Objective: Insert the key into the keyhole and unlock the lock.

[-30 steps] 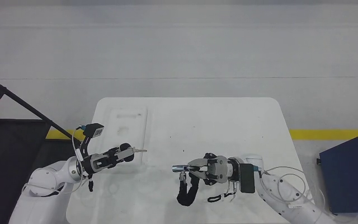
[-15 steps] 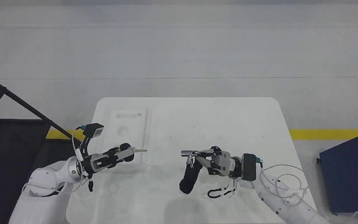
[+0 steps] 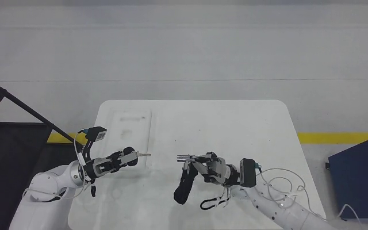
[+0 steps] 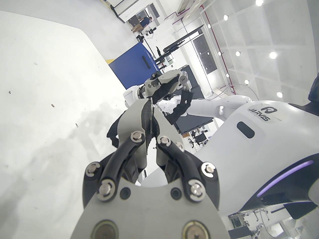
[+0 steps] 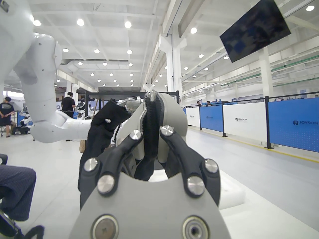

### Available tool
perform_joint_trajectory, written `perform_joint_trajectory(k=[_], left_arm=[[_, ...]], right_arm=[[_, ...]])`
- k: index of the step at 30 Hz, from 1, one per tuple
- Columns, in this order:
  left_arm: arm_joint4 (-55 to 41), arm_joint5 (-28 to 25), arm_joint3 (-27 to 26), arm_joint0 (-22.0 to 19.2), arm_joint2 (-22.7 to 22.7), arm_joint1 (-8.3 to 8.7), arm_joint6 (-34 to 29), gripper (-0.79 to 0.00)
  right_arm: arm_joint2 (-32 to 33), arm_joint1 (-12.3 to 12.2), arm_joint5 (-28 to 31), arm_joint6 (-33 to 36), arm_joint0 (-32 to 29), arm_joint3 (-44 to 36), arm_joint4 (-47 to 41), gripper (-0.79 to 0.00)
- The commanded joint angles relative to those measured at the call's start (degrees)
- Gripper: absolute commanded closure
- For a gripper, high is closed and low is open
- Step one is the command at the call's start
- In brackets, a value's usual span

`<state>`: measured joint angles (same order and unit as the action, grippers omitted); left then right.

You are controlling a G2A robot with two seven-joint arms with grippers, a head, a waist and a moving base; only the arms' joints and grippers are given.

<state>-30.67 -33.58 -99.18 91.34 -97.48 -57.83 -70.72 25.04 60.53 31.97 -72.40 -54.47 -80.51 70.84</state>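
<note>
Left gripper (image 3: pixel 133 156) was clamped on the key (image 3: pixel 144 154), blade pointing across toward the right arm, over the table (image 3: pixel 247 126). Right gripper (image 3: pixel 201 163) was closed on the lock (image 3: pixel 185 156), raised, round end facing the key, black strap (image 3: pixel 183 190) hanging below. Key and lock were apart, roughly in line.
</note>
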Motion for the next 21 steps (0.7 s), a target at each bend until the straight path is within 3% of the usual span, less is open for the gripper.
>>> perform_joint_trajectory(k=[1,9,21], left_arm=[[0.0,0.0,0.0,0.0,0.0,0.00,0.0,0.000],[0.0,0.0,0.0,0.0,0.0,0.00,0.0,0.000],[0.0,0.0,0.0,0.0,0.0,0.00,0.0,0.000]], right_arm=[[-3.1,0.2,-1.1,-1.1,1.5,1.3,0.2,0.000],[-12.8,1.0,-5.8,-5.7,6.3,7.7,-5.7,0.000],[-15.3,0.5,-11.4,-11.3,7.4,7.3,-10.1,0.000]])
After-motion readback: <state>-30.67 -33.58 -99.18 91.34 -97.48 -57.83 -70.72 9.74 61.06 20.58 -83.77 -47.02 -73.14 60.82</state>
